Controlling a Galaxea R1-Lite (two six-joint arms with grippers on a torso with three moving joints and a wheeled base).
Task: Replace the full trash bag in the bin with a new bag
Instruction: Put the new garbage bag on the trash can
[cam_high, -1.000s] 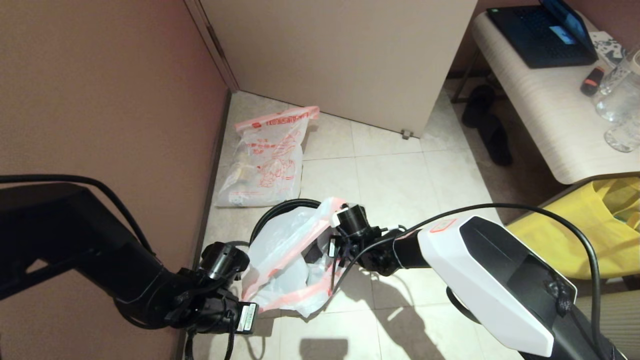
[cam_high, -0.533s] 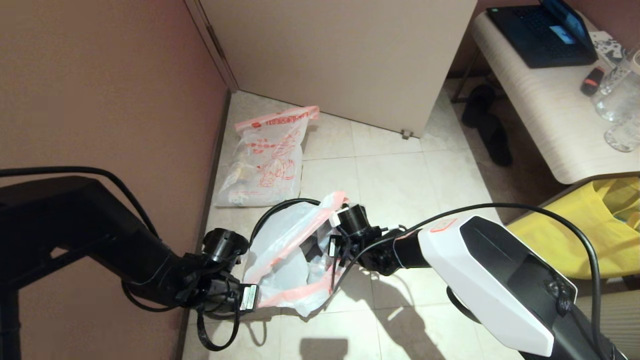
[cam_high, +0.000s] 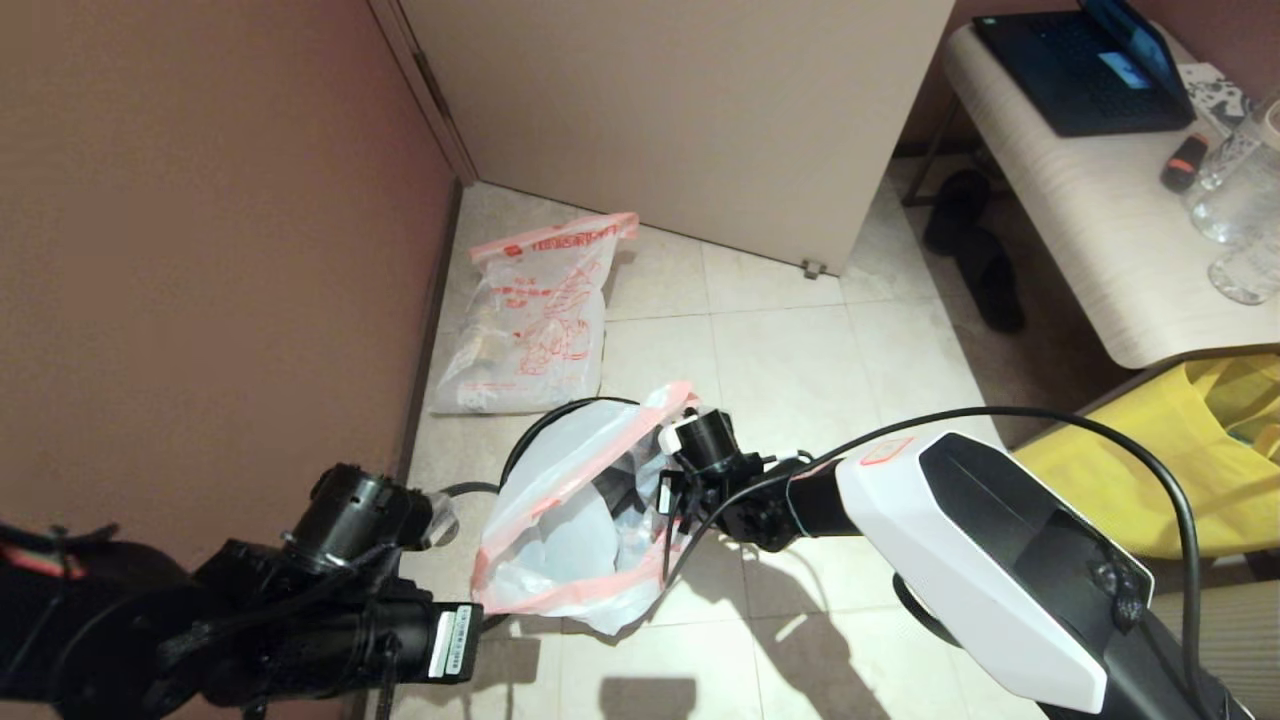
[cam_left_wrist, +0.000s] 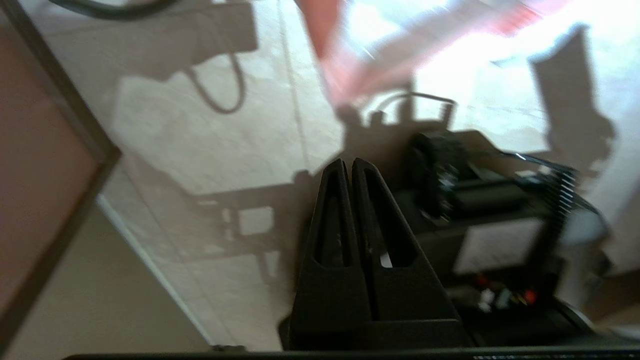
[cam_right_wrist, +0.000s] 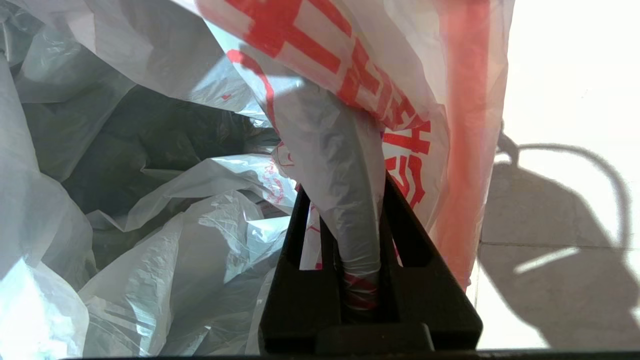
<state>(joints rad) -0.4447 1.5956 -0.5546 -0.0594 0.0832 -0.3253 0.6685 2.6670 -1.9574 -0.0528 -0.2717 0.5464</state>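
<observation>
The right gripper (cam_right_wrist: 345, 210) is pinching a gathered fold of the new bag (cam_high: 560, 510) at the far-right side of its mouth, fingers (cam_right_wrist: 295, 235) clamped on the plastic. The bag is sagging open over the bin (cam_high: 540, 425), whose black rim is showing only at the far-left side. The left gripper (cam_left_wrist: 348, 170) is raised high by the wall, jaws pressed together on nothing, just left of the bag's near corner and apart from it. One full trash bag (cam_high: 530, 320) is lying on the floor tiles (cam_high: 800, 360) beyond the bin, in the corner by the wall. That is making two bags and one bin on the floor.
</observation>
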